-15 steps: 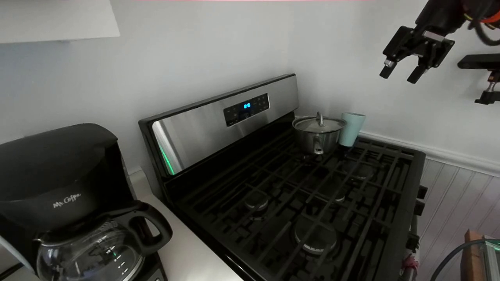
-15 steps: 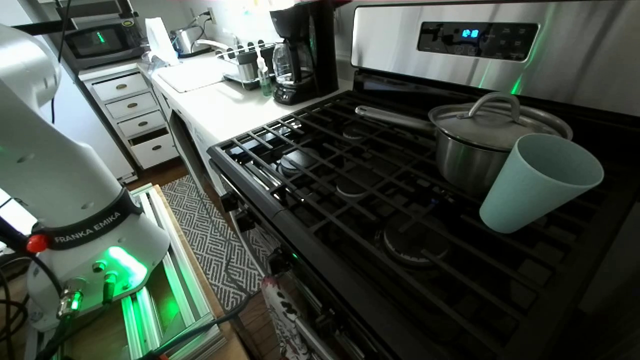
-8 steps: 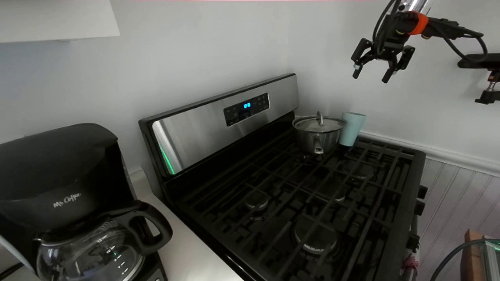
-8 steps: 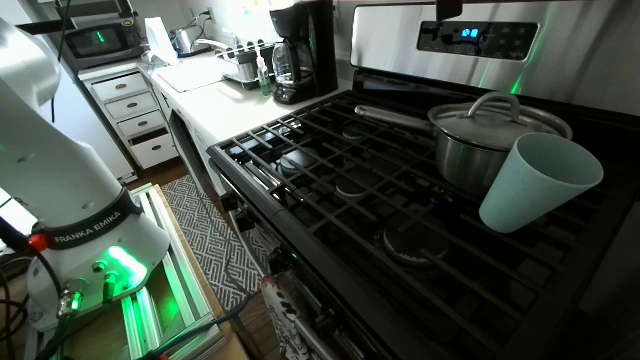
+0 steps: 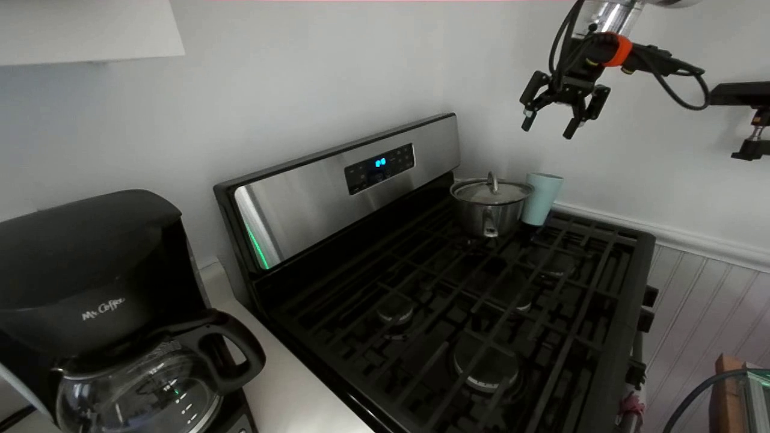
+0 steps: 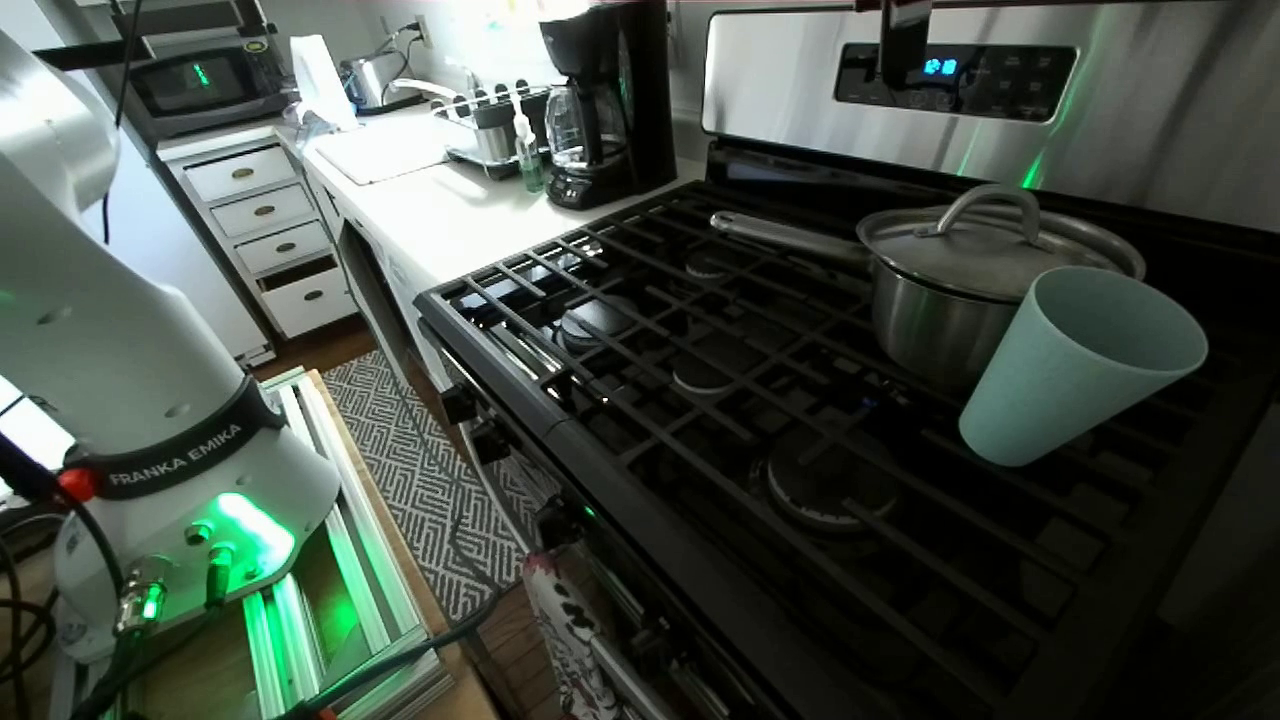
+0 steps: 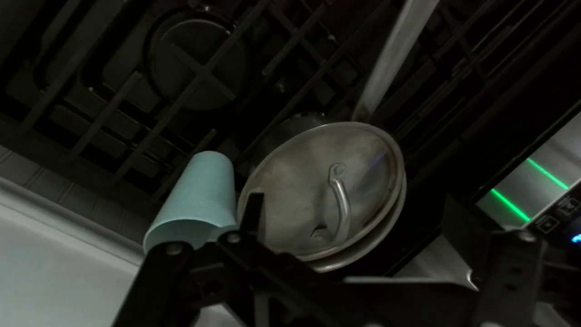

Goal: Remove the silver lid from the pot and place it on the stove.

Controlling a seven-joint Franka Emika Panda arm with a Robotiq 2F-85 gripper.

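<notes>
One pale teal cup (image 6: 1070, 370) stands just beside the pot (image 6: 930, 330) on the stove (image 6: 700, 460); whether they touch, I cannot tell. A coffee maker (image 5: 90, 252) occupies the counter (image 5: 295, 379) alongside. The cup's bottom is hidden; the pot's inside is covered by the silver lid (image 7: 290, 190), seated on top. The lid's arched handle (image 7: 343, 204) faces up, its long axis roughly in line with the pot handle (image 6: 785, 237). Above, apart from the lid, hangs the gripper (image 5: 548, 127), jaws parted.

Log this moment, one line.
gripper: open, empty | silver lid: on pot | pot: on stove | teal cup: beside pot | removal: not done
</notes>
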